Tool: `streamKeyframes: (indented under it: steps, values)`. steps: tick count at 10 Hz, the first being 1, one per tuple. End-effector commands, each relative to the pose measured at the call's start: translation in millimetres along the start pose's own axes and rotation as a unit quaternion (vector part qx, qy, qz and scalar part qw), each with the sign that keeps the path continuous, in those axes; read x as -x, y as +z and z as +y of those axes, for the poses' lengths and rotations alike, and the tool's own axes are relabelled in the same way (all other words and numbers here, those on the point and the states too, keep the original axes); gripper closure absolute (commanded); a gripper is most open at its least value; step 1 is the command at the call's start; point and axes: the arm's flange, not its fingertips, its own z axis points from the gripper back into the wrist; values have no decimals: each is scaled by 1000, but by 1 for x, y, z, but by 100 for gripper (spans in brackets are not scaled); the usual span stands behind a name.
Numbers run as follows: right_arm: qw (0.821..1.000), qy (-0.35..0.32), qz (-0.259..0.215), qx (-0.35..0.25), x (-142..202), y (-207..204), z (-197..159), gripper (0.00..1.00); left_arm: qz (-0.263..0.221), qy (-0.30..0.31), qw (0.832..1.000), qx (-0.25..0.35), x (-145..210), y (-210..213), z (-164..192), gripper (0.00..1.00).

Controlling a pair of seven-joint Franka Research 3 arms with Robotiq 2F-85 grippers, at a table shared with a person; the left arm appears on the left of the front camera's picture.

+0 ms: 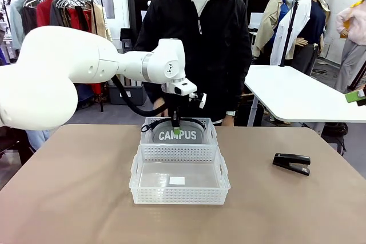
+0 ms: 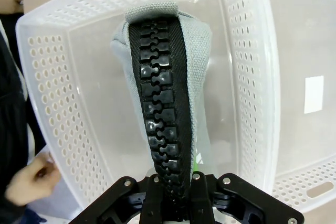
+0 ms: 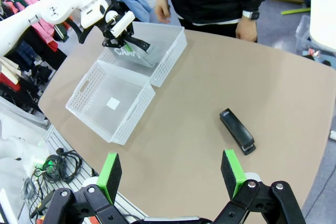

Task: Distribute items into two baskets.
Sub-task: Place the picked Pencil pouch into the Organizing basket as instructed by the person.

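Note:
The grey pouch (image 1: 178, 135) with white "CAMPUS" lettering is being lowered into the far basket (image 1: 211, 127). My left gripper (image 1: 176, 127) is shut on its top edge. In the left wrist view that gripper (image 2: 176, 182) pinches the black ridged strip of the pouch (image 2: 200, 51), which reaches down into the basket (image 2: 52, 93). The near basket (image 1: 137, 167) holds only a white label. The black stapler (image 1: 291, 163) lies on the table to the right. My right gripper (image 3: 170, 174) hangs open, high above the table edge, well short of the stapler (image 3: 237, 130).
A person in black stands at the far side, one hand (image 2: 29, 177) close to the far basket's outer wall and the other (image 3: 245, 27) at the table edge. The two baskets (image 3: 126, 124) (image 3: 170, 59) touch rim to rim. A white table (image 1: 297, 92) stands behind at the right.

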Motion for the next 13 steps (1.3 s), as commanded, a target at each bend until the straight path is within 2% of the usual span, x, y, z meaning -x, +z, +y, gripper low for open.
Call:
streamKeyframes:
  steps: [1,8,9,13]
  values:
    - [1000,6,-8,-8,-1,0,0,0,1,-4,1000,-3,-4,0,5,100]
    - [1000,6,-8,-8,-1,0,0,0,4,-17,999,37,-6,-21,8,100]
    - [1000,6,-8,-8,-1,0,0,0,3,-16,999,40,-6,-21,8,92]
    - [1000,6,-8,-8,-1,0,0,0,4,-16,999,41,-5,-22,9,16]
